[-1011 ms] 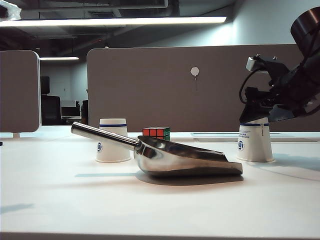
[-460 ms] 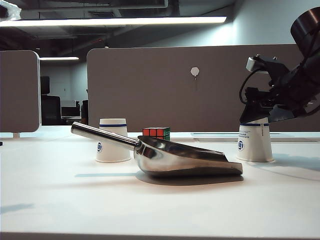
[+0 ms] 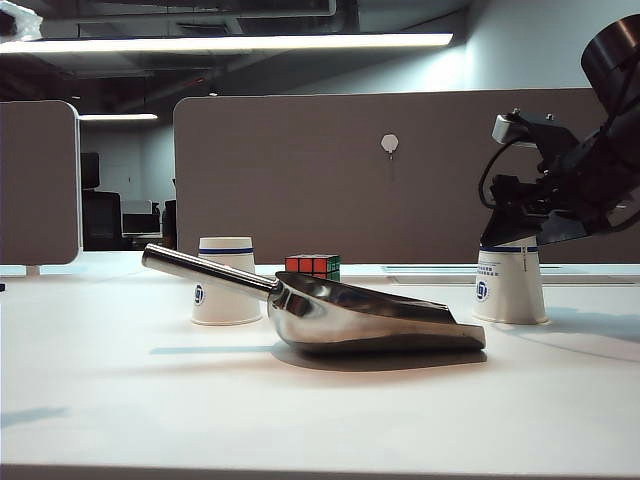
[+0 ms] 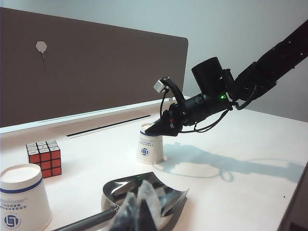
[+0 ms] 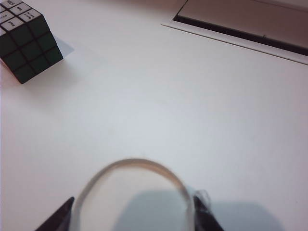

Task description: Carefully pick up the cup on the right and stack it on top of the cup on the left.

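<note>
Exterior view: right pincer [image 3: 512,242], fingers spread either side of the right cup [image 3: 510,288] at three o'clock; light, crushable paper, so pinch its upturned base gently. Left pincer unseen.

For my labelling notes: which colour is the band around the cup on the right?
Dark blue, a thin band on the white right cup; the exterior view shows it best.

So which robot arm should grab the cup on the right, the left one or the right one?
The right one. The right gripper already sits over the top of the right cup, a finger on each side. The left gripper is back near the scoop.
</note>
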Robot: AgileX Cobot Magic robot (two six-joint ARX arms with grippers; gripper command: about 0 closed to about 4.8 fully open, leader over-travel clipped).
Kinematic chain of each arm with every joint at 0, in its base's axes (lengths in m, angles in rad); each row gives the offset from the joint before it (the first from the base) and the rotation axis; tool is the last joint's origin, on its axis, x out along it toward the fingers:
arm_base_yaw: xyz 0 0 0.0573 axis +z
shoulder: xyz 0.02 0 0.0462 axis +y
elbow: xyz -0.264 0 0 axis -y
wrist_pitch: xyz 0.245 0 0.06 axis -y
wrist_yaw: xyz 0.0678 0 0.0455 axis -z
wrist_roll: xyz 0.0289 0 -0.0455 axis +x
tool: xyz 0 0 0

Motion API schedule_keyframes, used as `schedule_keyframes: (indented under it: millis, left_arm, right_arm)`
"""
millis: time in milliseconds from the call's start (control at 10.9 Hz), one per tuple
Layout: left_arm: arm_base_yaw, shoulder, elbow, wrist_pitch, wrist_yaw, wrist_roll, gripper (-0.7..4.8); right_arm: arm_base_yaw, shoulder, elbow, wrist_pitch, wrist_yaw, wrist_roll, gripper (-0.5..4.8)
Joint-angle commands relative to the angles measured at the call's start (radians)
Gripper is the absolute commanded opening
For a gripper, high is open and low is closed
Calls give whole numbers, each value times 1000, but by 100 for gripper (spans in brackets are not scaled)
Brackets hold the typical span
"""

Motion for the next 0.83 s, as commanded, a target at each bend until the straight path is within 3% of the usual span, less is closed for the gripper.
schedule_keyframes:
  millis: [92,368,827]
  left_arm:
    - [0,0,3,13,-2,0,-5]
    - [0,0,3,13,-2,0,-5]
    - [0,0,3,12,-3,0,-5]
  right_arm:
    - [1,-3,3,12,-3,-1,271]
    - [5,-5,5,68,-37,19,271]
    - [21,-43,6,254,-241,109,273]
